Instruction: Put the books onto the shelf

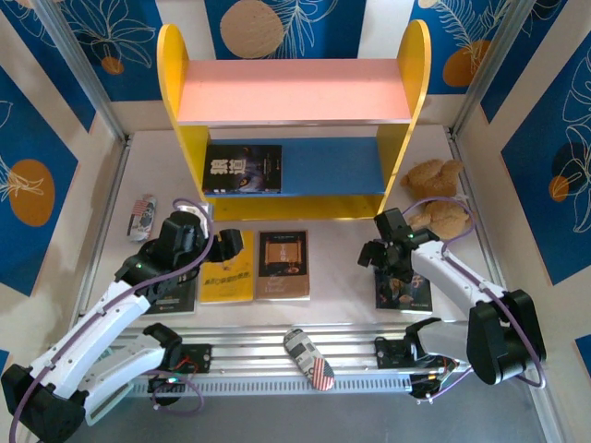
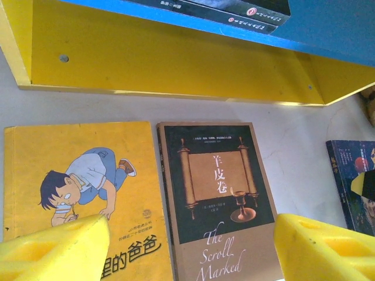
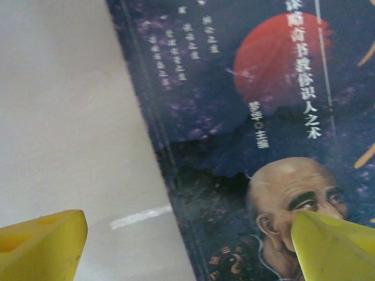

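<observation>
Three books lie in plain sight on the counter [image 1: 342,242]. A yellow book [image 1: 227,269] and a brown-black book [image 1: 283,265] sit side by side, nearly touching, just in front of the shelf [image 1: 172,101]. A dark blue book [image 1: 406,293] lies well off to the right. A fourth dark cover [image 1: 180,297] is mostly hidden under my left arm, and I cannot read it. Two black books lie stacked flat on the left part of the shelf's blue lower board [image 1: 332,166], under the pink top board [image 1: 295,90]. My left gripper [image 2: 192,234] hangs high over the far end of the yellow book with its fingers [image 2: 58,249] wide apart and gripping nothing. In its wrist view, one finger shows against the yellow cover, the other against bare counter just right of the brown-black one. My right gripper [image 3: 187,234] sits low over a long edge of the dark blue book, jaws apart. One of its fingers [image 3: 41,246] is over the counter, the other over the portrait's face. I cannot tell whether a fingertip touches the cover.
</observation>
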Available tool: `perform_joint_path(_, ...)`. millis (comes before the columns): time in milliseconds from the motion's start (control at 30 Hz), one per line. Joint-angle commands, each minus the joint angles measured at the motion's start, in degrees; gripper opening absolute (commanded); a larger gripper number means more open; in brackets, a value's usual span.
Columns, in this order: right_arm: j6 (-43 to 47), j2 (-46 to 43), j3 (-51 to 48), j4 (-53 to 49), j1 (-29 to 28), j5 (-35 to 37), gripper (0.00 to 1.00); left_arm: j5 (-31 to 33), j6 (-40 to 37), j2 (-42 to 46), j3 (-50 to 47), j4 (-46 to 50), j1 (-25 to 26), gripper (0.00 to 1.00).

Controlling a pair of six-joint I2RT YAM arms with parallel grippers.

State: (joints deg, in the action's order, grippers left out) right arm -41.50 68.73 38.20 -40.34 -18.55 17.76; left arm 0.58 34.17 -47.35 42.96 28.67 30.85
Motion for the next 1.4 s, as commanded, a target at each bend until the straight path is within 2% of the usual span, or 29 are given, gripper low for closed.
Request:
perform_joint_path(0, 1.5, 2.2, -0.8, 0.3, 0.5, -3.4, 0.91, -2.1, 0.9, 0.1, 0.1, -1.8, -0.7, 0.74)
perform_joint_path(133, 2.5, 5.9, -0.4, 2.1, -0.2, -7.2, 0.90, -2.6, 1.2, -0.3, 0.3, -1.7, -0.7, 0.73)
perform_joint_path(400, 0.4, 10.2, 0.4, 11.3, -6.8, -16.3, 0.89, -3.5, 2.7, -0.1, -0.1, -3.2, -0.5, 0.71)
perform_joint_path(700, -1.9, 17.0, 7.2, 20.6, -14.1, -22.6, 0.88, -6.1, 5.3, -3.6, -2.6, -8.4, 1.1, 0.71)
perform_joint_path(833, -0.6, 19.0, 11.1, 19.1, -15.5, -22.6, 0.86, -5.9, 6.6, -5.6, -3.1, -10.6, 3.1, 0.71)
perform_joint_path(933, 0.2, 16.2, 10.1, 18.2, -13.5, -22.3, 0.86, -5.3, 7.0, -7.2, -3.0, -11.8, 5.3, 0.70)
perform_joint_path(1200, 4.0, 0.3, 2.3, 11.5, -1.9, -22.7, 0.87, -3.5, 7.1, -15.4, 0.1, -15.7, 12.2, 0.69)
perform_joint_path(1367, 8.0, -1.6, 0.5, 8.2, 3.7, -22.6, 0.88, -3.4, 7.6, -24.2, 4.4, -18.3, 16.1, 0.67)
